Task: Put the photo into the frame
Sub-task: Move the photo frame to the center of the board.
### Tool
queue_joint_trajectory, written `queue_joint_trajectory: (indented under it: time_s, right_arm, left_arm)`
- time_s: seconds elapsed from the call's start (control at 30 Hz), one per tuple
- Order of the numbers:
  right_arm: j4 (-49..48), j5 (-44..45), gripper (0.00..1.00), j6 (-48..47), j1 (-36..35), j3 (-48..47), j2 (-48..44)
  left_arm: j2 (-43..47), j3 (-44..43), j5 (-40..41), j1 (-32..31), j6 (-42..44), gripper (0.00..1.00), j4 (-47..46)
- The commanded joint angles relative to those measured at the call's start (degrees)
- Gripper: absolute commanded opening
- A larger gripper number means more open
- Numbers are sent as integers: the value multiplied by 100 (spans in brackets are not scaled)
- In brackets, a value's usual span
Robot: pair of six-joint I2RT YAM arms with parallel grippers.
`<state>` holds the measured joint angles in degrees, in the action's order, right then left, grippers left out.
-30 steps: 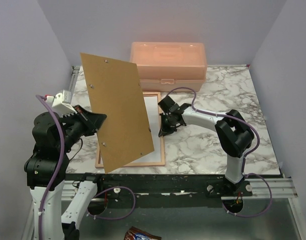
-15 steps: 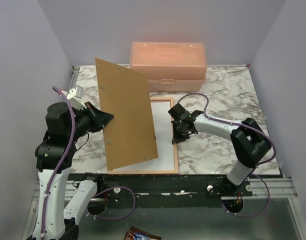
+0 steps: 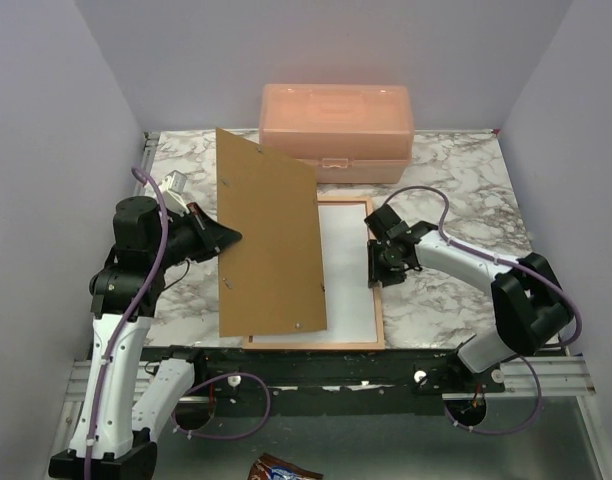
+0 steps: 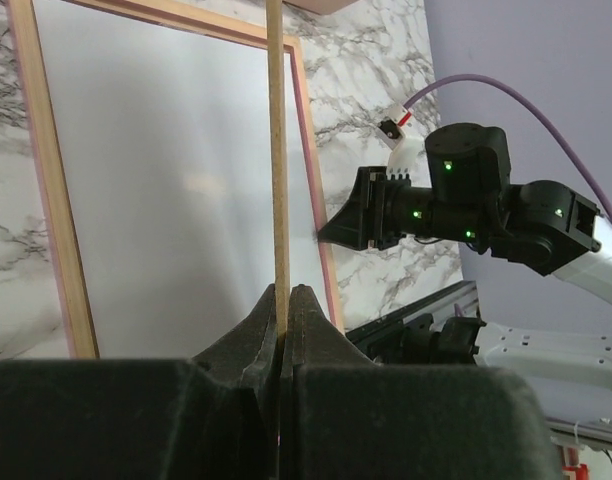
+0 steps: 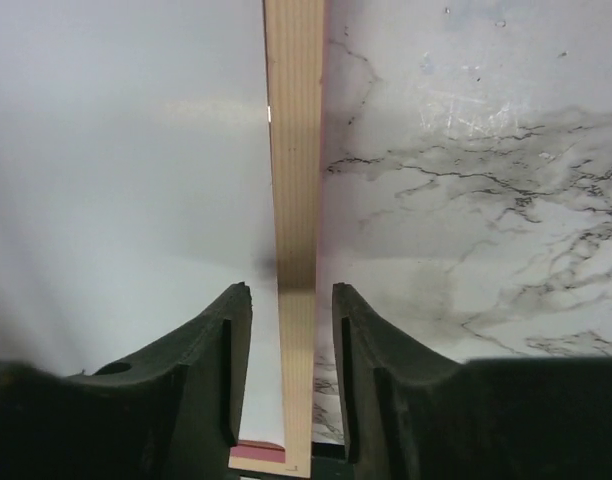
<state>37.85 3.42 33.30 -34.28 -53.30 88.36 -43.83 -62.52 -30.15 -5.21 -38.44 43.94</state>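
Observation:
The frame lies flat on the marble table with its pale wood back up. A plain white surface fills its opening. The photo's printed side is out of view. My right gripper is low at the frame's right rail, open, one finger on either side of the rail without pressing it. A brown backing board stands tilted above the frame's left half and hides that part. My left gripper is shut on the board's left edge, which runs up from between the jaws.
A translucent pink storage box sits at the back of the table, just behind the board's top corner. Bare marble table lies to the right of the frame. Purple walls close in both sides.
The frame has slid right across the table with my right gripper, whose jaws have now opened off the rail. My left arm carried the backing board rightward, following the frame.

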Motion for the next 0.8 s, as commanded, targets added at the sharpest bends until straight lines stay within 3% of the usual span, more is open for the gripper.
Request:
queue_joint_trajectory:
  time_s: [0.0, 0.1, 0.23, 0.57, 0.77]
  right_arm:
    - [157, 117, 49, -120, 32, -334, -252]
    - [166, -41, 63, -167, 81, -466, -275]
    - [48, -491, 71, -251, 352, -392, -364]
    - [-632, -2273, 77, -409, 1706, 352, -706]
    - [-974, -3089, 80, -404, 2172, 626, -694]
  left_arm:
    - [-2, 134, -520, 38, -190, 0, -749]
    - [-23, 334, -629, 35, -281, 0, -939]
    - [-92, 590, -874, 37, -443, 0, -1279]
    - [-316, 1237, -1368, 38, -872, 0, -2176]
    - [-522, 1768, -1676, 31, -1320, 0, -3041]
